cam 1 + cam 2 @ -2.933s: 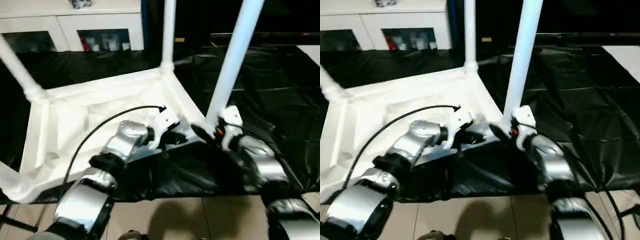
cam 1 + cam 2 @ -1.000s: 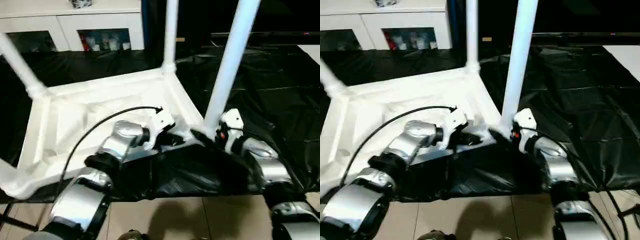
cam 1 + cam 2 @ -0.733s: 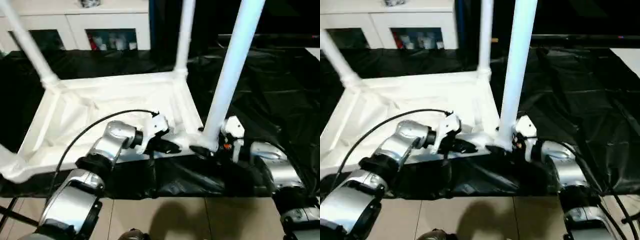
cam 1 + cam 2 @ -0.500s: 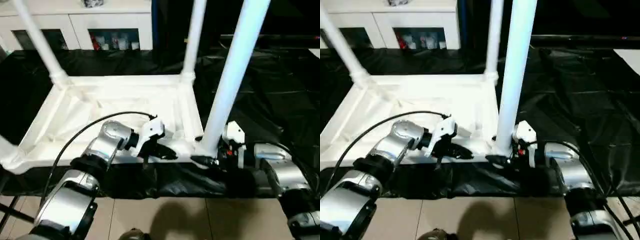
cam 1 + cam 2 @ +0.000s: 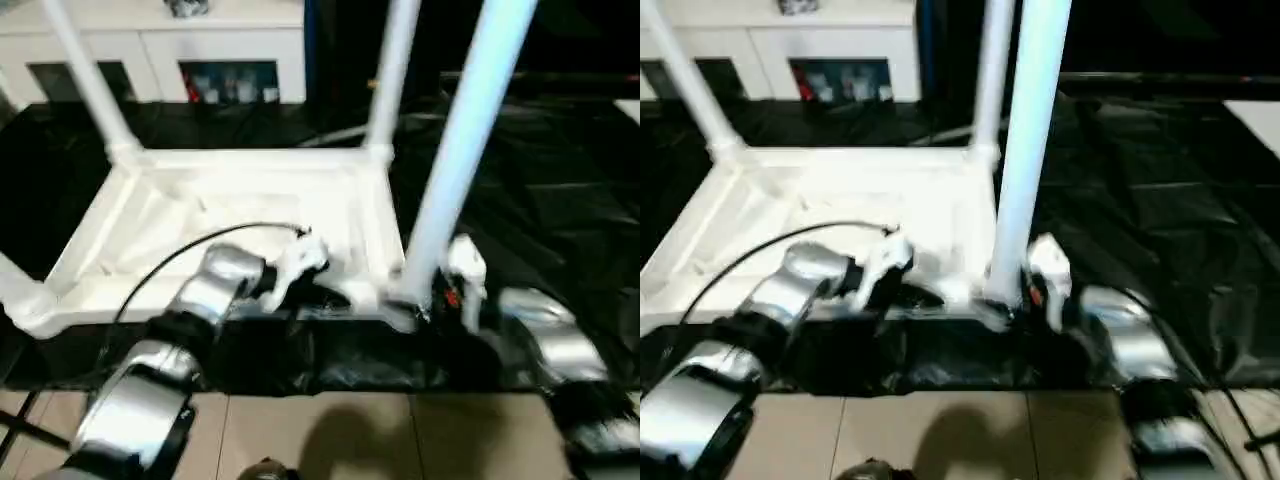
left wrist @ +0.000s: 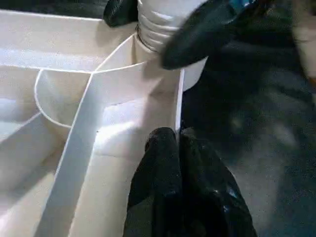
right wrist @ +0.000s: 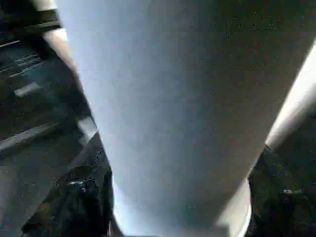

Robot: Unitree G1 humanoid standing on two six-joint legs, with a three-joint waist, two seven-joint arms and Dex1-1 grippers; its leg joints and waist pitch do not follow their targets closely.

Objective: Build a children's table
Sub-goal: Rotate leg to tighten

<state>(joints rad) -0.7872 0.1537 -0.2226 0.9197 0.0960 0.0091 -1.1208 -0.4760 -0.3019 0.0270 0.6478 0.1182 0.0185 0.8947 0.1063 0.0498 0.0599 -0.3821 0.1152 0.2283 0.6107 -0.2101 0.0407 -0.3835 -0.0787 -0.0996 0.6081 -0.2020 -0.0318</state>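
Note:
The children's table (image 5: 240, 190) lies upside down on a black sheet, ribbed underside up, with white legs rising from its corner sockets. My left gripper (image 5: 330, 297) is shut on the near rim, its thin wall pinched between the two fingers, just left of the near right socket. My right gripper (image 5: 405, 300) has its two black fingers on either side of the near right leg (image 5: 455, 150) at its base. In the right wrist view that leg (image 7: 168, 108) stands between the fingers (image 7: 84, 197), which lie against it. The far legs (image 5: 392, 70) stand straight up.
A white cabinet with glass doors (image 5: 160, 40) stands behind the table. The black sheet (image 5: 540, 180) spreads far to the right. A strip of tiled floor (image 5: 350, 430) runs along the near edge. A black cable (image 5: 170, 270) loops over my left forearm.
The table has swung round so its near rim now lies square across the view, both grippers moving with it. The right gripper's fingers have drawn in around the leg's base.

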